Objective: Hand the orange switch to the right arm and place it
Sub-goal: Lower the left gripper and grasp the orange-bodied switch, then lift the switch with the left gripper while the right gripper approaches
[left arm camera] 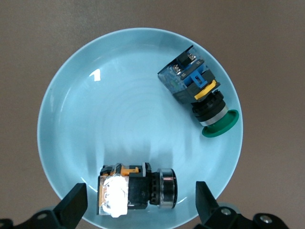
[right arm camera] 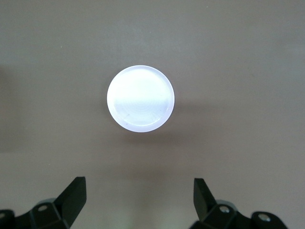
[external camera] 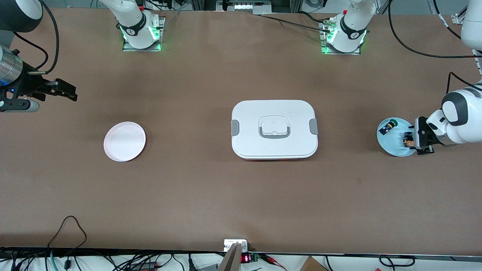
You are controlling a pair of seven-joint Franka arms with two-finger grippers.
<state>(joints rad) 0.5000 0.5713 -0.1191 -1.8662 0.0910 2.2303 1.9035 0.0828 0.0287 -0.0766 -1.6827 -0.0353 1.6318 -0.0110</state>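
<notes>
The orange switch [external camera: 408,140] [left arm camera: 136,188], a black block with an orange end, lies on its side on the light blue plate [external camera: 395,146] [left arm camera: 119,119] at the left arm's end of the table. My left gripper [external camera: 420,139] [left arm camera: 140,198] hangs open just over it, one finger on each side and neither touching. A dark blue switch with a green cap [external camera: 388,126] [left arm camera: 198,90] lies on the same plate. My right gripper [external camera: 69,92] [right arm camera: 139,191] waits open and empty over bare table at the right arm's end.
A small pale pink plate [external camera: 124,141] [right arm camera: 140,98] sits empty toward the right arm's end. A white lidded box with grey clips [external camera: 274,130] stands mid-table. Cables run along the table's edges.
</notes>
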